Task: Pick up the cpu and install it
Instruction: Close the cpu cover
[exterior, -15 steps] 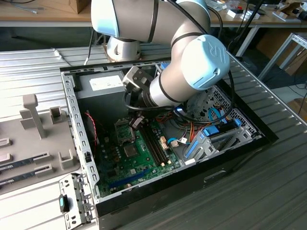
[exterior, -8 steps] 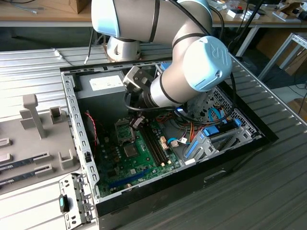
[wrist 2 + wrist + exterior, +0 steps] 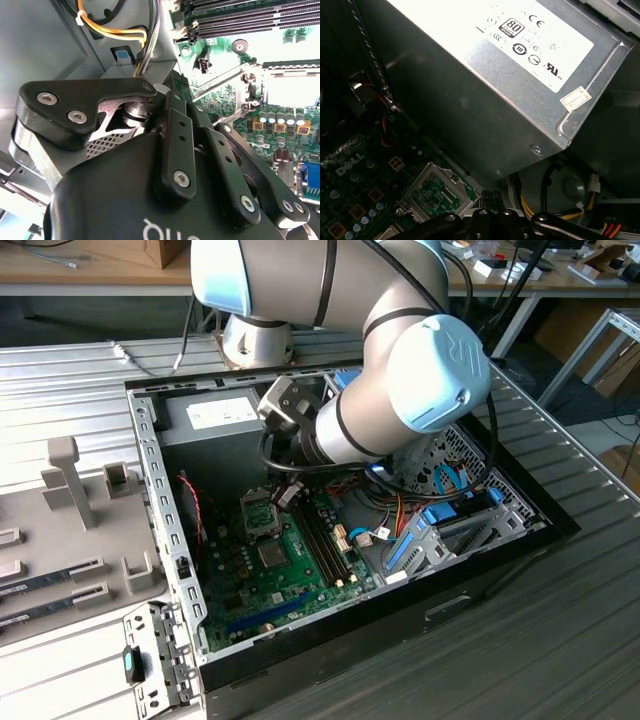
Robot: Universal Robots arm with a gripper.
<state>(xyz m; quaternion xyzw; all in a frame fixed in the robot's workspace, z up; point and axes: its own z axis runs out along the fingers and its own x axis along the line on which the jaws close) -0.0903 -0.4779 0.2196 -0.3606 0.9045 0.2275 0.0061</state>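
Beneath the end effector (image 3: 165,97) sits the open socket (image 3: 437,192) beside the power supply (image 3: 485,100); its fingertips are closed, but I cannot tell whether they hold the chip.

The open computer case (image 3: 520,500) lies on the table (image 3: 590,640). Inside it, the power supply (image 3: 215,415) sits at the far end, and the motherboard (image 3: 270,570) lies on the floor of the case. The socket (image 3: 258,512) is on the motherboard, between the power supply and the memory slots (image 3: 325,545). The tray (image 3: 60,540) lies beside the case, at the exterior view's left.

The exterior view is evenly daylit, while the motherboard (image 3: 280,75) is overexposed in the second wrist view and deep shadow is seen beneath the power supply (image 3: 485,100) in the first wrist view.
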